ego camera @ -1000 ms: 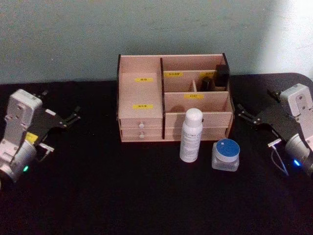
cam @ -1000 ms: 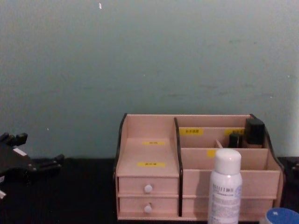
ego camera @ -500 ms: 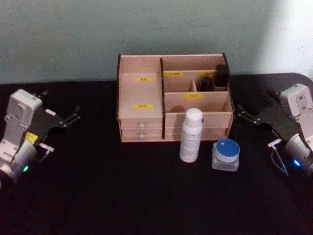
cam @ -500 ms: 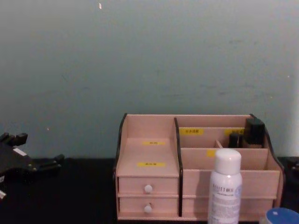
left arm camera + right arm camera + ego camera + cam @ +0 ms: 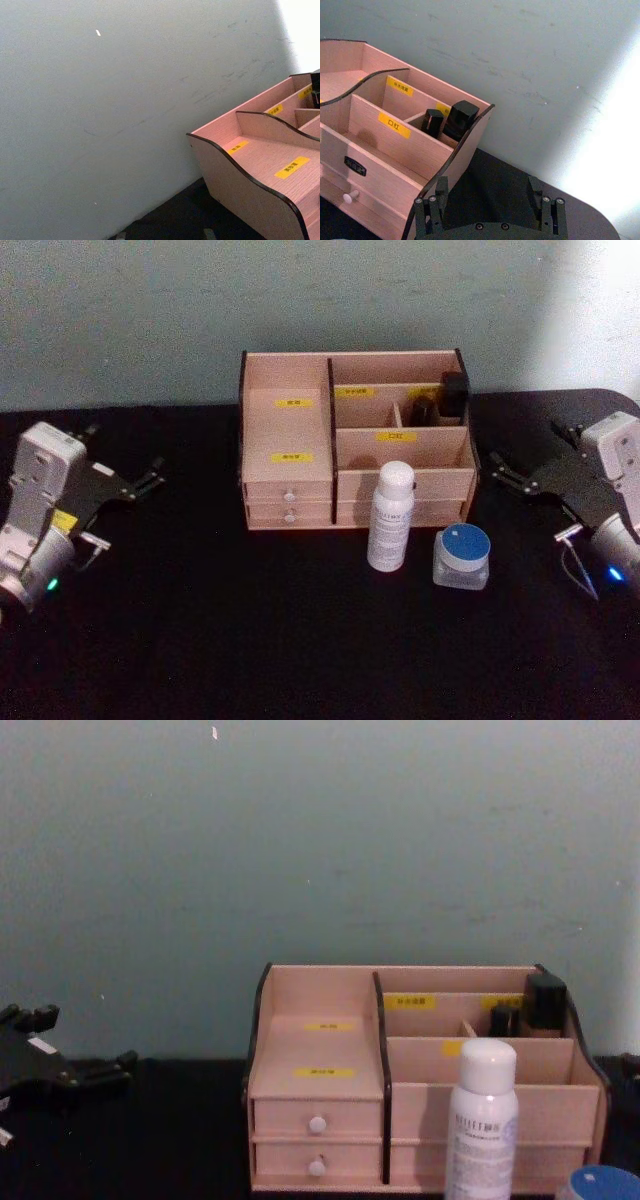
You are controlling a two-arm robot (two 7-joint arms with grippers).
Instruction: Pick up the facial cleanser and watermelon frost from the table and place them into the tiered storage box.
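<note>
A pale pink wooden box (image 5: 288,435) stands at the back of a black cloth table (image 5: 250,640), against a matte grey-green wall (image 5: 150,310). The box steps down towards the front, apparently so that each open compartment can be reached from above. It has dark-edged curved side panels, yellow labels and two small drawers with white knobs. Two dark bottles (image 5: 452,398) stand in its rear right compartment.

Just in front of the box, towards its right half, the cleanser (image 5: 391,515) stands upright. It is a tall, slim, smooth white cylinder with a rounded cap and fine grey print. Close beside it, on the side away from the box's centre, sits the frost jar (image 5: 461,556), squat, translucent and topped by a round blue lid. The two stand apart, which probably leaves room for fingers around either one.

The left gripper (image 5: 152,478) waits well to the left of the box with its fingers spread and nothing in them. The right gripper (image 5: 503,472) waits near the box's right side, black fingers wide apart and empty. It is the nearer one to both items. Neither item is in the box yet, so the first pick appears not to have begun.
</note>
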